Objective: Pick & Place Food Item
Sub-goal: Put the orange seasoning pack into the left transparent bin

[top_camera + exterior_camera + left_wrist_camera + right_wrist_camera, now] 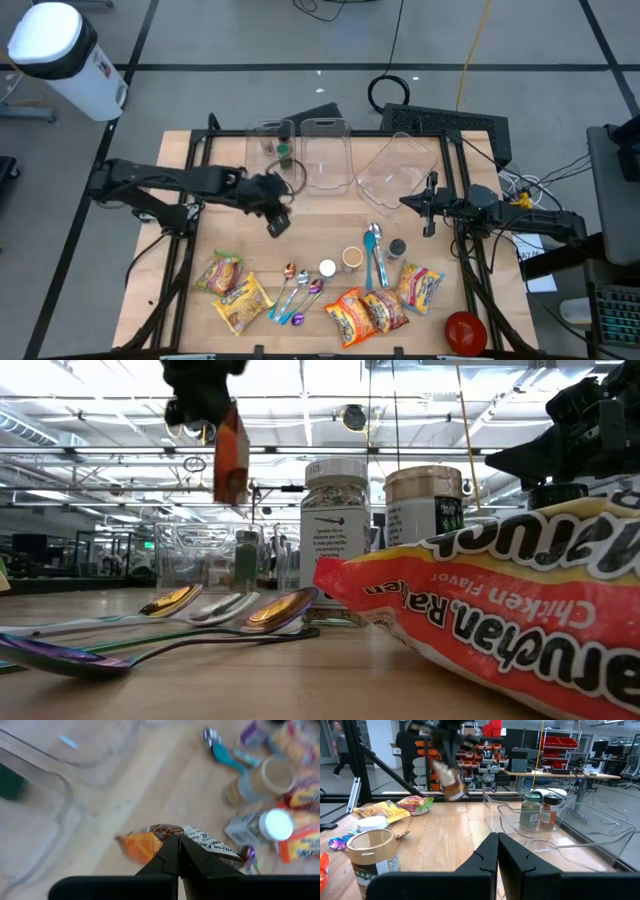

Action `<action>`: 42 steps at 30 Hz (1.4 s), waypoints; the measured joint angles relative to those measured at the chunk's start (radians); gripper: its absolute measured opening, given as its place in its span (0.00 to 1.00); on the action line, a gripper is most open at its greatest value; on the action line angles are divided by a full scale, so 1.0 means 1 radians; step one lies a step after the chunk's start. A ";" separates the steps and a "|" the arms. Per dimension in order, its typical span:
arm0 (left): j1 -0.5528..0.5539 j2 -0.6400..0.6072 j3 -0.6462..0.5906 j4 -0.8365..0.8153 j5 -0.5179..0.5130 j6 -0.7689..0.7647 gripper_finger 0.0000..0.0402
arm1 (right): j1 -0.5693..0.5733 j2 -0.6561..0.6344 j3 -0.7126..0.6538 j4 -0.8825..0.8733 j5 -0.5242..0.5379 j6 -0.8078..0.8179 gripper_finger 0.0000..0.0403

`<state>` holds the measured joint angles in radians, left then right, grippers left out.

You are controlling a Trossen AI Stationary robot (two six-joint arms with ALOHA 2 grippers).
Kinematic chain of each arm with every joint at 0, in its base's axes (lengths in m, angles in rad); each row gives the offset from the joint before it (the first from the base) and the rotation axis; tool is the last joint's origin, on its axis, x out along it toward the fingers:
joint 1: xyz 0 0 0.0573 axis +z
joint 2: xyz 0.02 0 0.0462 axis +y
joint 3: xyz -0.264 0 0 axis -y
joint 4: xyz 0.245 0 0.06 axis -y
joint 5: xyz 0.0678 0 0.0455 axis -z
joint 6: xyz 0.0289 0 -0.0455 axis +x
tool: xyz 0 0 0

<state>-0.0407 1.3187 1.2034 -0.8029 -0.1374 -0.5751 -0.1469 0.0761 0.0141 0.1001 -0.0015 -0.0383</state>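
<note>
Left pincer (178, 851) w/ orange packet (141, 845), airborne

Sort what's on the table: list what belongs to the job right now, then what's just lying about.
In play:
- left gripper, shut on the orange packet, lifted off the table
- clear bins

Lying about:
- ramen packs
- spoons
- spice jars
- red bowl
- right gripper, shut, idle
</note>
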 joint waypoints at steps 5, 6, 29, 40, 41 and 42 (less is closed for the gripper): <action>0.035 -0.111 0.000 -0.006 -0.084 0.037 0.01 | 0.000 0.000 0.000 0.000 0.000 0.000 0.00; 0.044 -0.130 0.000 -0.007 -0.099 0.044 0.01 | 0.000 0.001 0.000 0.000 0.000 0.000 0.00; 0.565 -0.136 0.001 -0.012 -0.049 0.297 0.01 | 0.000 0.000 0.000 0.000 0.000 0.000 0.00; 0.747 -0.071 -0.108 0.079 0.204 0.383 0.01 | 0.000 0.001 0.000 0.000 0.000 0.000 0.00; 0.762 -0.074 -0.137 0.105 0.230 0.383 0.01 | 0.000 0.001 0.000 0.000 0.000 0.000 0.00; 0.776 -0.078 -0.162 0.137 0.258 0.381 0.01 | 0.000 0.001 0.000 0.000 0.000 0.000 0.00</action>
<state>0.7351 1.2411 1.0413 -0.6663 0.1204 -0.1937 -0.1467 0.0769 0.0143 0.1001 -0.0013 -0.0383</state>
